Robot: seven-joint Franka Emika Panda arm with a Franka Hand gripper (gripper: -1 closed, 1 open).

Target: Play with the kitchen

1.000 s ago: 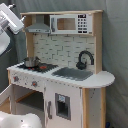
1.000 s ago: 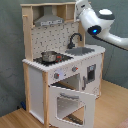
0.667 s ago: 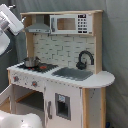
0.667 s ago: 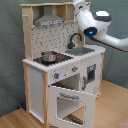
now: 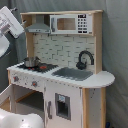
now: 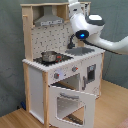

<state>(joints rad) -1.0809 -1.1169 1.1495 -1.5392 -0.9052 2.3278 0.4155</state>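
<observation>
The kitchen (image 5: 62, 75) is a tall white and light-wood toy with a grey range hood (image 5: 38, 26), a microwave (image 5: 70, 23), a black faucet (image 5: 85, 60) and a sink (image 5: 75, 74). A small pot (image 5: 31, 62) sits on the stove. In the second exterior view the oven door (image 6: 70, 102) hangs open below the stove knobs. My white arm (image 6: 85, 27) reaches in from the second exterior view's right, and its end rises towards the kitchen's top shelf. The gripper (image 6: 75, 5) lies at the picture's top edge. In the first exterior view the arm (image 5: 10, 24) shows at the upper left, apart from the kitchen.
A grey curtain (image 5: 117, 45) hangs behind the kitchen. The floor (image 6: 112, 107) is light wood in the second exterior view. A white rounded part of the robot (image 5: 20, 120) fills the first exterior view's lower left corner.
In the second exterior view the arm's end has swung left, further across the front of the kitchen's upper right part. The kitchen and its open oven door have not moved.
</observation>
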